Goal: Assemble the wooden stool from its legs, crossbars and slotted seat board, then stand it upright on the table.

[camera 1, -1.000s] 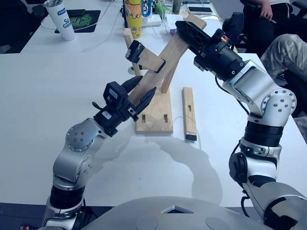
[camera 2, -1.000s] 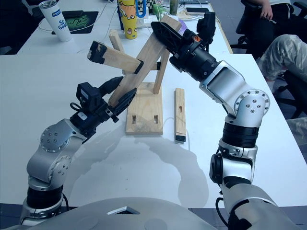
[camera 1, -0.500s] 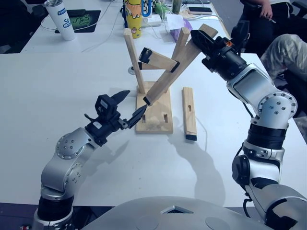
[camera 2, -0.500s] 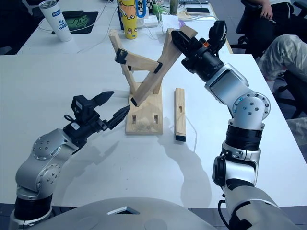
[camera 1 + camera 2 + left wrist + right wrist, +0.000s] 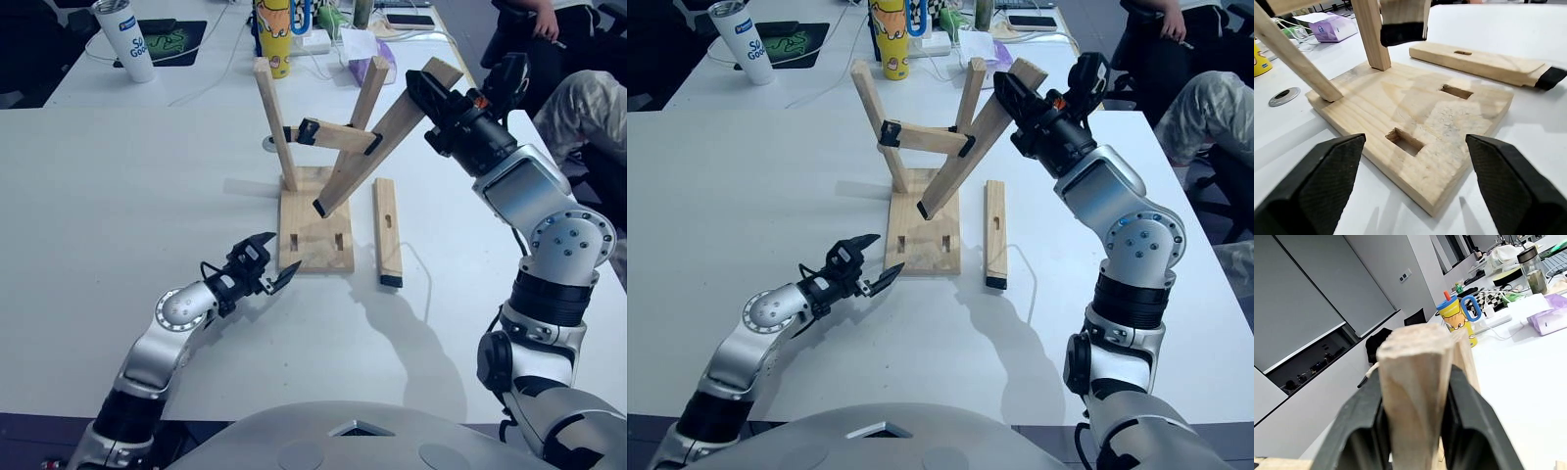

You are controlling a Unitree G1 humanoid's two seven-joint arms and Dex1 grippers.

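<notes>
Surface [image 5: 118, 196]: white, with the stool parts grouped at its middle.
Seat board [image 5: 315, 220]: lies flat at the centre of the surface. You see two legs planted at its far end and two empty slots [image 5: 1405, 141] at its near end.
Left planted leg [image 5: 274, 122]: stands in the far-left part of the board, its top tilted to the left.
Right planted leg [image 5: 368, 93]: rises from the far-right part of the board, partly hidden behind the crossbar.
Crossbar [image 5: 338, 137]: black-capped at both ends, it spans from beside the left planted leg to the held leg. You cannot tell whether either end is seated.
Held leg [image 5: 367, 157]: steeply tilted, with its top up and to the right. Its black-capped lower end hangs over the seat board, apart from the wood and in neither slot.
Loose leg [image 5: 387, 230]: lies flat just right of the board, parallel to its long side, with its black cap at the near end.
Left gripper [image 5: 284, 251]: sits low at the board's near-left corner. Your fingers are spread wide and hold nothing.
Right gripper [image 5: 428, 96]: raised at the far right, your fingers clamped on the top end of the held leg.
Background: a tumbler [image 5: 122, 39] and a yellow cup [image 5: 274, 34] stand on the far surface.
</notes>
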